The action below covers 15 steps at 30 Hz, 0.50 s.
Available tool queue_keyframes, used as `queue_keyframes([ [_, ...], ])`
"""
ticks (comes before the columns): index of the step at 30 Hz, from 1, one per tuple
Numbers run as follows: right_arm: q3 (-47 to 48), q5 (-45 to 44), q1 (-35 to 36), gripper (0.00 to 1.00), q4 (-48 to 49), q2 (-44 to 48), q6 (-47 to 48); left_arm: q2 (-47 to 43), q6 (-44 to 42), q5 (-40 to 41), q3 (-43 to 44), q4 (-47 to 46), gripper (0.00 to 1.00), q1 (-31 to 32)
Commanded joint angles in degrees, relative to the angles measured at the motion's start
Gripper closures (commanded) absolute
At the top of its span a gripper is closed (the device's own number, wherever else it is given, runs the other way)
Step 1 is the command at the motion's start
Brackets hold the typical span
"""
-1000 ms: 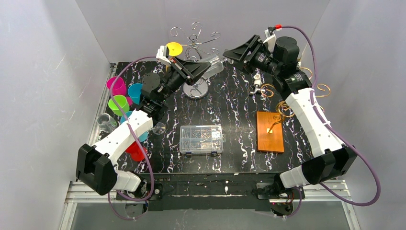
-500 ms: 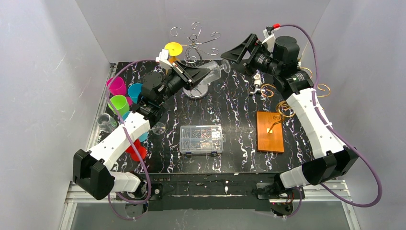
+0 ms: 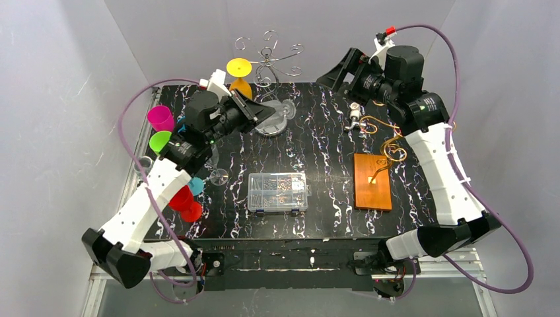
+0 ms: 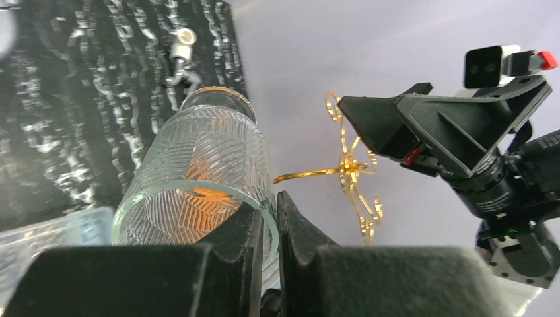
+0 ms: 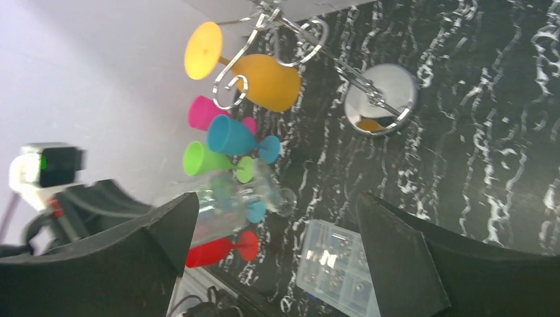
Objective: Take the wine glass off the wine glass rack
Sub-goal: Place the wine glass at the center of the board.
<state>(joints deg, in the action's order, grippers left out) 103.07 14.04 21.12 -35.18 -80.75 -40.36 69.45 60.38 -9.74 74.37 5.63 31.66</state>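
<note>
**A:** What is the left gripper (image 4: 269,212) doing?

**B:** It is clamped on the glass (image 4: 198,178). The rim's wall sits pinched between its two fingers (image 4: 234,234). The bowl runs away from the fingertips, tipped on its side, with the stem end farthest out.

**A:** And the rack?

**B:** From above, the glass lies just past the fingertips, over the rack's round base (image 3: 271,125). The wire arms of the rack (image 3: 267,53) stand further on, apart from the glass. An orange glass (image 3: 240,71) hangs there, ahead of the gripper and a little to its left.

**A:** What lies beside that arm?

**B:** Coloured cups (image 3: 160,120) stand to its left, near the forearm. A clear box (image 3: 277,191) sits to its right, back toward the base.

**A:** The right gripper (image 3: 332,68)?

**B:** Its jaws are wide apart and hold nothing. It hangs above the table, facing the rack. The held glass shows beyond the gap between its fingers, blurred, with the cups past it.

**A:** And around that arm?

**B:** A gold wire stand (image 3: 380,135) is close under the wrist. A wooden board (image 3: 373,181) lies further back, beside the forearm.
</note>
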Motion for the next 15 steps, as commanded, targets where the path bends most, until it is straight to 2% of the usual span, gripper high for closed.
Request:
queue_keyframes([
  [1, 1.45, -5.80, 1.63, 0.02, -3.34, 2.26, 4.85, -4.06, -9.66, 5.71, 7.14, 19.74, 1.00, 0.42],
  [4, 1.48, -8.49, 3.73, 0.02, -3.71, 2.19, 5.89, -2.34, -14.11, 8.76, 11.46, 31.14, 1.00, 0.51],
  [7, 1.90, -11.36, 5.67, 0.02, -3.94, 1.79, 6.69, 1.52, -18.18, 12.20, 16.38, 38.69, 1.00, 0.59],
  [11, 3.14, -15.13, 8.01, 0.02, -4.63, 1.40, 7.56, 8.15, -22.50, 15.00, 22.36, 46.15, 1.00, 1.20],
  [15, 4.88, -18.20, 9.34, 0.02, -5.88, 1.20, 8.59, 13.71, -24.77, 20.92, 25.94, 50.50, 1.00, 4.36],
])
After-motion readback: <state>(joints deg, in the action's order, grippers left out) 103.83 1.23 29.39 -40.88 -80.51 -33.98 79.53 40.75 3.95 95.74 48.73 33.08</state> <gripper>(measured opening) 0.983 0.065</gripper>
